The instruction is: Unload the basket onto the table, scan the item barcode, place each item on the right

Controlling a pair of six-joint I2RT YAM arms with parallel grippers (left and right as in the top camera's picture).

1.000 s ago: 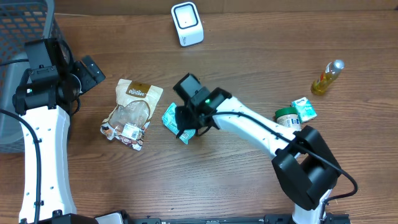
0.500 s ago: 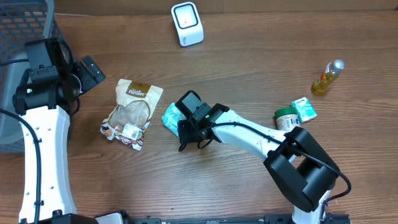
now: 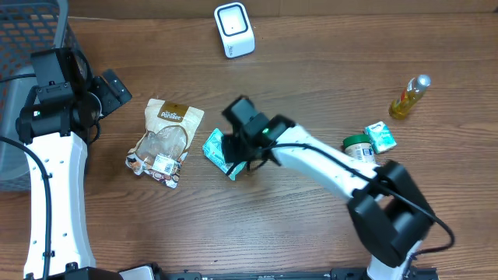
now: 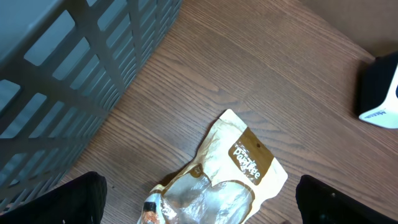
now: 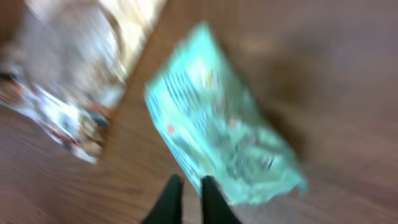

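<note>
A teal packet lies on the wooden table, blurred in the right wrist view. My right gripper hangs over the packet's near edge. Its fingers stand almost together with only a sliver of bare wood between them, and one fingertip hovers above the packet's rim. A white barcode scanner stands at the back of the table, and its edge shows in the left wrist view. My left gripper is wide open above a tan snack bag.
The snack bag lies left of the teal packet. A grey slatted basket stands at the far left. A green-lidded jar, a small carton and a yellow bottle sit at the right.
My right gripper dipped toward the table's front by the packet, then came back up and right over it, its fingers parting slightly. The left arm has not moved.
</note>
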